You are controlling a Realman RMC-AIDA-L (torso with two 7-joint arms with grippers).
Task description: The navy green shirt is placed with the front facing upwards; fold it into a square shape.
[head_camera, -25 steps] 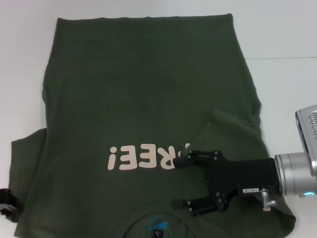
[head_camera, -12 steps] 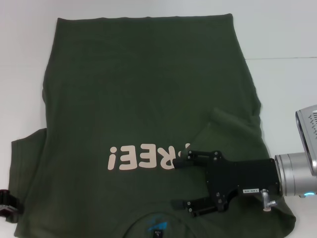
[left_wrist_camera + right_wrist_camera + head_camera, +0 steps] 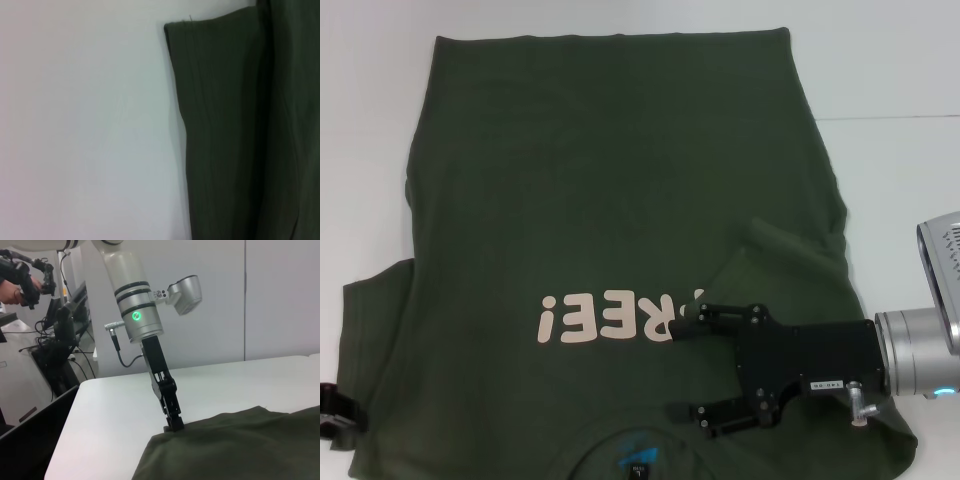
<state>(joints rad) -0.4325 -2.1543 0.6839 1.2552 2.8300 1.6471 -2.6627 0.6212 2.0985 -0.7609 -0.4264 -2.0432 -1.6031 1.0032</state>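
The navy green shirt (image 3: 600, 180) lies flat on the white table, front up, with its pale "FREE!" print (image 3: 610, 318) and blue neck label (image 3: 635, 455) toward me. Its right sleeve (image 3: 770, 260) is folded in over the body. My right gripper (image 3: 685, 362) hovers open over the chest, just right of the print, with nothing between its fingers. My left gripper (image 3: 334, 412) sits at the left sleeve's outer edge; in the right wrist view the left gripper (image 3: 173, 424) touches down at the corner of the shirt (image 3: 240, 445). The left wrist view shows that sleeve (image 3: 230, 125) lying flat.
The white table (image 3: 900, 80) extends bare beyond the shirt on the right and far side. In the right wrist view the table edge (image 3: 65, 440) drops off, and a person (image 3: 20, 280) and dark equipment (image 3: 65, 325) stand beyond it.
My left gripper has slipped slightly lower and farther out at the left sleeve's edge. The right gripper and the shirt have not moved.
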